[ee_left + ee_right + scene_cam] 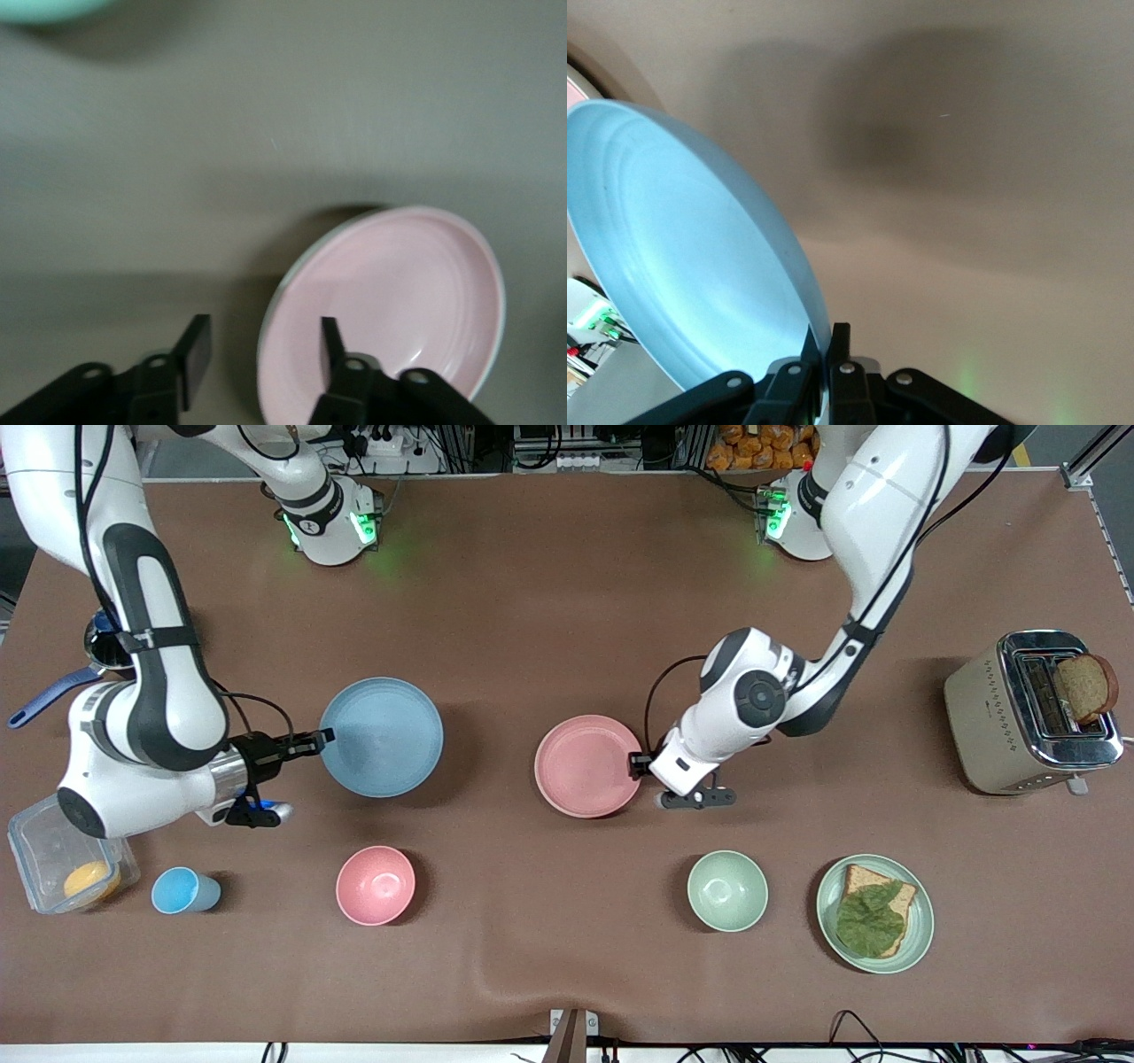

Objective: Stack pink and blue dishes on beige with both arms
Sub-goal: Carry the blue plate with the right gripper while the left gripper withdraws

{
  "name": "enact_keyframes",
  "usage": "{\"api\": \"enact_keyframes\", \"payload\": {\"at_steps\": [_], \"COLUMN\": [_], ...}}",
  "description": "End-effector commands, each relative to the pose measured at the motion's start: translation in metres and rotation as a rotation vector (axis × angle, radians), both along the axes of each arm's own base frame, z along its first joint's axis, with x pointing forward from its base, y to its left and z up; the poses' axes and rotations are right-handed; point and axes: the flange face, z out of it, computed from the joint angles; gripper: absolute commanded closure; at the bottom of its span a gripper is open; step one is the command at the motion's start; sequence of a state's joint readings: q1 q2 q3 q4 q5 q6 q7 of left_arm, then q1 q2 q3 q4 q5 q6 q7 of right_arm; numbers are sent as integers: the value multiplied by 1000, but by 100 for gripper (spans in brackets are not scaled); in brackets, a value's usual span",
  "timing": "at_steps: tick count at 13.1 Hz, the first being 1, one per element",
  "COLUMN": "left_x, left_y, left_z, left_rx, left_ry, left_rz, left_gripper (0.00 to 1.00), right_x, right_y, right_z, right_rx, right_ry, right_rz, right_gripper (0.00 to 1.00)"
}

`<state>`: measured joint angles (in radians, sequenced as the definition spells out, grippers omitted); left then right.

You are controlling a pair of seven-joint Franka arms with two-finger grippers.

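The blue plate (381, 736) is pinched by its rim in the right gripper (319, 737) and held above the table, beside the pink plate (588, 765) toward the right arm's end. The left gripper (640, 763) is spread wide astride the pink plate's rim, letting it go. Moving away is judged the next need; no beige plate is seen.

The brown worktop (549, 593) carries a pink plate (586, 765), two bowls, a blue cup (183, 891), a toaster (1032, 713) — and a green plate (921, 921).
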<state>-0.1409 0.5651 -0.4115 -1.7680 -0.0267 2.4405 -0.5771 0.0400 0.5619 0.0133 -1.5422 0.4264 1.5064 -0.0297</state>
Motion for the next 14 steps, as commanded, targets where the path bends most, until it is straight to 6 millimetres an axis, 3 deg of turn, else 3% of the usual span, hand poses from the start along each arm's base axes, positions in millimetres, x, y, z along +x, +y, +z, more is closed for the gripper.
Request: {"api": "enact_keyframes", "payload": {"at_steps": [1, 4, 6, 8, 10, 12, 14], "left_x": [12, 22, 15, 13, 8, -1, -7], "left_y": [63, 159, 220, 266, 298, 319, 318], "left_z": [101, 196, 241, 286, 325, 332, 337], "left_rx": [89, 205, 261, 277, 283, 272, 270], "left_ry": [-47, -64, -14, -30, -16, 38, 61], "left_rz": [44, 61, 3, -18, -41, -46, -46], "left_gripper": [0, 0, 0, 0, 0, 0, 0], "right_x": [-1, -3, -10, -14, -20, -26, -34], "right_y": [52, 116, 161, 197, 231, 257, 278], "right_z": [12, 7, -4, -21, -39, -52, -68], "right_rx": [-22, -46, -66, -39, -14, 10, 16], "right_ry": [34, 13, 1, -15, -34, -53, -67], "right_rz": [-52, -109, -132, -163, -177, -196, -205], "right_gripper": [100, 100, 100, 100, 100, 100, 100]}}
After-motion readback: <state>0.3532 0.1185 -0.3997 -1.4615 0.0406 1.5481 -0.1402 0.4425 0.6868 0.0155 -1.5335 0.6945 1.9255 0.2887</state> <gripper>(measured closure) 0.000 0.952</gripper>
